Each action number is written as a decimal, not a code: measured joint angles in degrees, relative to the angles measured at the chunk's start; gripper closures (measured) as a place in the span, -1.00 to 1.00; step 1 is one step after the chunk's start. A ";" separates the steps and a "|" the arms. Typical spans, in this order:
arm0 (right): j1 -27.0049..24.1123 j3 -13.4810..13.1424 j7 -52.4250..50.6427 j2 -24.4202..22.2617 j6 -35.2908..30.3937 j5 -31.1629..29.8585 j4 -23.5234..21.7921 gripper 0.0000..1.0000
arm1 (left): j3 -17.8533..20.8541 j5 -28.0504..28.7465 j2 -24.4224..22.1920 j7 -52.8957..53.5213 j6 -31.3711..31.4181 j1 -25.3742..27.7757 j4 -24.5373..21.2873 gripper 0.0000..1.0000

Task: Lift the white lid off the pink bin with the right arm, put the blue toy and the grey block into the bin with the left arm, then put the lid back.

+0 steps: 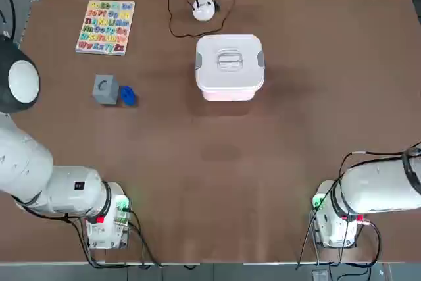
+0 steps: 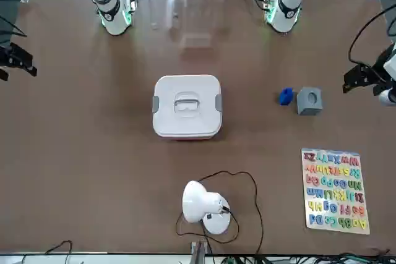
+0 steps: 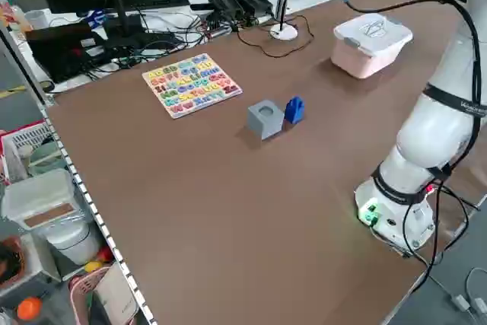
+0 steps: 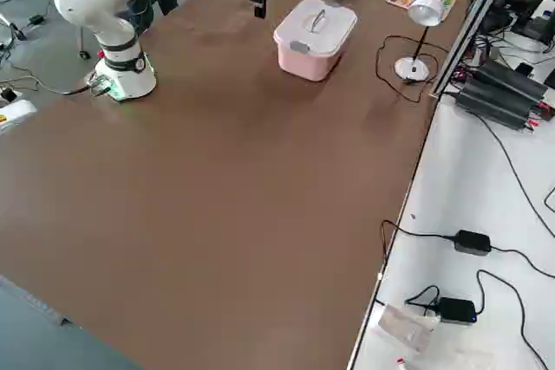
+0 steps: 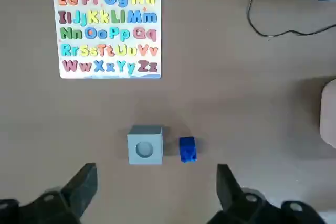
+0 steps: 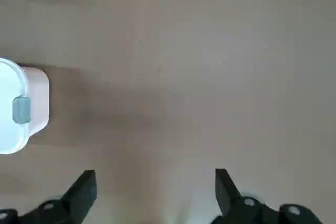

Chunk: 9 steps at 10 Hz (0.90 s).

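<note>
Right gripper (image 6: 155, 195) hangs wide open and empty, the rounded-square white plastic lid (image 1: 229, 61) on the pale pink plastic bin (image 1: 228, 92) lying mid-table.

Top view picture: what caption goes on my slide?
White plastic lid closed on pale pink tub; grey cube beside blue toy.

A wide brown matte table (image 1: 210, 182) fills the scene, bearing a colourful alphabet puzzle board (image 1: 105, 27) near one far corner and a small white desk lamp with a round base and a looping black cable (image 2: 204, 208) at the middle of the far edge. Beyond that edge a white side bench (image 4: 486, 214) carries black power bricks (image 4: 473, 242), cables and dark electronics boxes (image 3: 240, 4). At one side stands a metal-framed rack with white plastic containers (image 3: 38, 203), over a grey floor (image 4: 35, 15).
</note>
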 joint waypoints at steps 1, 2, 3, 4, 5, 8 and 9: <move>0.00 0.00 0.00 0.00 0.00 0.00 0.00 -1.00 | -0.01 0.00 0.00 0.00 0.00 0.01 0.02 -1.00; 0.02 0.00 0.01 0.01 0.00 0.00 -0.02 -1.00 | 0.00 0.00 -0.01 0.00 0.00 0.06 0.06 -1.00; 0.10 0.02 1.34 0.08 0.00 0.00 -0.04 -1.00 | 0.03 0.00 -0.01 0.00 0.00 0.14 0.06 -1.00; 0.43 0.07 4.64 0.21 0.06 0.02 -0.09 -1.00 | 0.05 0.00 0.01 -0.13 0.00 0.15 0.04 -1.00; 1.43 0.17 9.02 0.44 0.11 0.04 -0.15 -1.00 | 0.05 0.00 0.16 -0.22 0.04 0.14 -0.03 -1.00; 4.43 0.55 24.58 1.51 0.16 1.57 -0.21 -1.00 | 0.00 -0.03 3.10 -2.07 2.23 -0.34 -0.53 -1.00; 5.60 0.60 31.67 2.16 0.26 2.53 -0.24 -1.00 | 0.09 -0.03 4.45 -3.26 4.04 -0.15 -1.88 -1.00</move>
